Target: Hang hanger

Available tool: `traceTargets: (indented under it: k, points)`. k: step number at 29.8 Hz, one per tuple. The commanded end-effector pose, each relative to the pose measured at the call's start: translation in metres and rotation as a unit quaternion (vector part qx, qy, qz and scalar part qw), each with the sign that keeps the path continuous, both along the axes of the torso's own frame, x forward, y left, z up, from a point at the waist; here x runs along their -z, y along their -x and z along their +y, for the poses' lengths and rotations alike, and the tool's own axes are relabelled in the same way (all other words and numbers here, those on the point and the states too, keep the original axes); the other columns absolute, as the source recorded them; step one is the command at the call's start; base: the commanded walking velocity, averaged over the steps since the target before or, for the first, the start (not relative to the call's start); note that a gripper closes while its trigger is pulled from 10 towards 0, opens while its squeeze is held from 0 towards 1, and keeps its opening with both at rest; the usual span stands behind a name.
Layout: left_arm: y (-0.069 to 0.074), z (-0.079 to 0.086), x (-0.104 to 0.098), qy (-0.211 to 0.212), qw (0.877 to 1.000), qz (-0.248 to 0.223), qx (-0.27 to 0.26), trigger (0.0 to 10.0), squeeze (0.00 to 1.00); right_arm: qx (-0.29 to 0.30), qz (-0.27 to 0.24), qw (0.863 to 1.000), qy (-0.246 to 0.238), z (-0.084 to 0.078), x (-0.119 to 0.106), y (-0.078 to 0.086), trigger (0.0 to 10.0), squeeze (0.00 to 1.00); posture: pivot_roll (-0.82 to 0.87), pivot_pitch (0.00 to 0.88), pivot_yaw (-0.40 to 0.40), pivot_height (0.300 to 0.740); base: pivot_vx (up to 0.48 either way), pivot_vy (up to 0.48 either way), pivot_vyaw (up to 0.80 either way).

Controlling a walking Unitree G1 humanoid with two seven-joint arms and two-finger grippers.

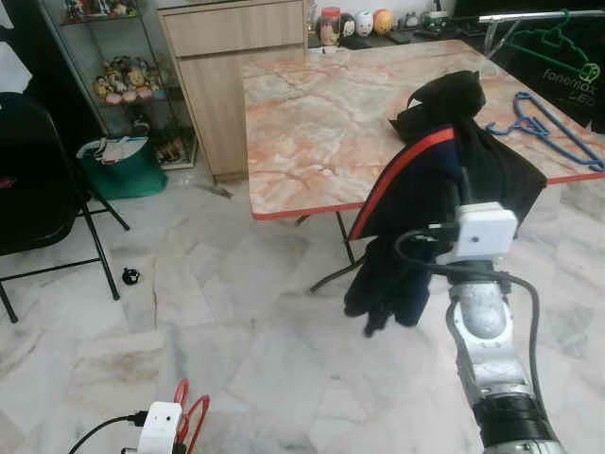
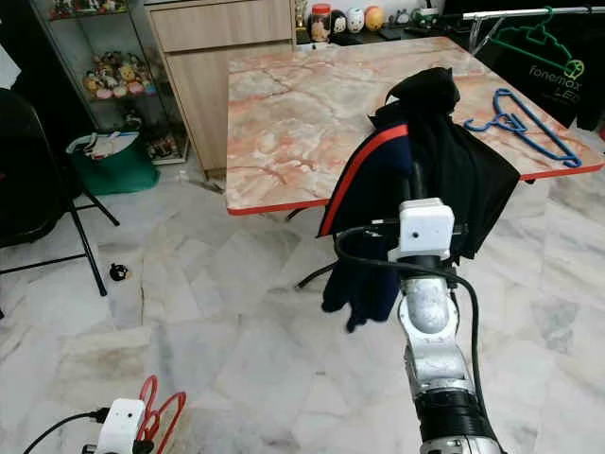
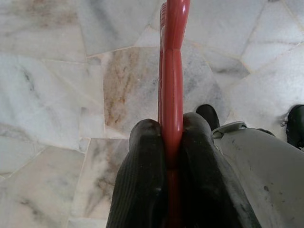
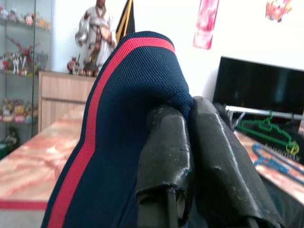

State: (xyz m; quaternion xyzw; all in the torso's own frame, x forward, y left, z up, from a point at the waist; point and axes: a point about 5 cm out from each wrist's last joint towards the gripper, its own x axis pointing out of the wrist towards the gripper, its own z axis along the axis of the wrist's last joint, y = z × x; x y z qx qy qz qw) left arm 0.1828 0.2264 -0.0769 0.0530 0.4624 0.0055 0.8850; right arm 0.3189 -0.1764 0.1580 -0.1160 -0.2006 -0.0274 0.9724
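Red hanger in my left claw, dark garment in my right, standing on the marble floor [image 1: 236, 350] short of the table.

Going left to right: black folding chair [image 1: 38, 180] off to my left, then a glass cabinet [image 1: 118, 76] of figurines with a green bin [image 1: 123, 170] at its foot. My left claw [image 3: 173, 137] is down low over the floor, fingers pressed together on the red hanger [image 1: 189, 411]. Middle is the marble table [image 1: 321, 123] with a red edge. My right claw [image 4: 190, 118] is raised in front of the table, pinching a navy garment [image 1: 416, 218] with a red stripe. On the table's right part lies a blue hanger [image 1: 548, 132], and behind it a green hanger [image 1: 553, 43] hangs on a rail [image 1: 529, 15].
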Motion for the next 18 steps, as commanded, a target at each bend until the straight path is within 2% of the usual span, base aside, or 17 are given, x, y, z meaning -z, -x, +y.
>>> traceTargets:
  k: [1, 6, 9, 18]
  points:
    - [-0.002, 0.0, -0.001, -0.001, 1.0, -0.009, -0.007, 10.0, 0.0, -0.002, -0.024, 1.0, -0.01, 0.005, -0.014, 0.0, 10.0, 0.0, -0.05, 0.0, 0.058, 0.74, 0.349, 0.0, 0.0]
    - [-0.003, 0.001, -0.002, -0.003, 1.0, -0.008, -0.004, 10.0, 0.0, -0.007, -0.034, 0.999, -0.004, 0.009, -0.022, 0.0, 10.0, 0.0, -0.07, 0.0, 0.069, 0.74, 0.362, 0.0, 0.0]
    - [-0.002, 0.003, -0.002, -0.007, 1.0, -0.006, 0.001, 10.0, 0.0, -0.006, -0.052, 0.999, -0.002, 0.01, -0.035, 0.001, 10.0, 0.0, -0.07, 0.0, 0.075, 0.74, 0.372, 0.0, 0.0]
    - [-0.003, 0.007, -0.004, -0.008, 1.0, -0.008, 0.003, 10.0, 0.0, -0.009, -0.055, 0.998, 0.002, 0.013, -0.04, 0.001, 10.0, 0.0, -0.07, 0.0, 0.079, 0.74, 0.376, 0.0, 0.0]
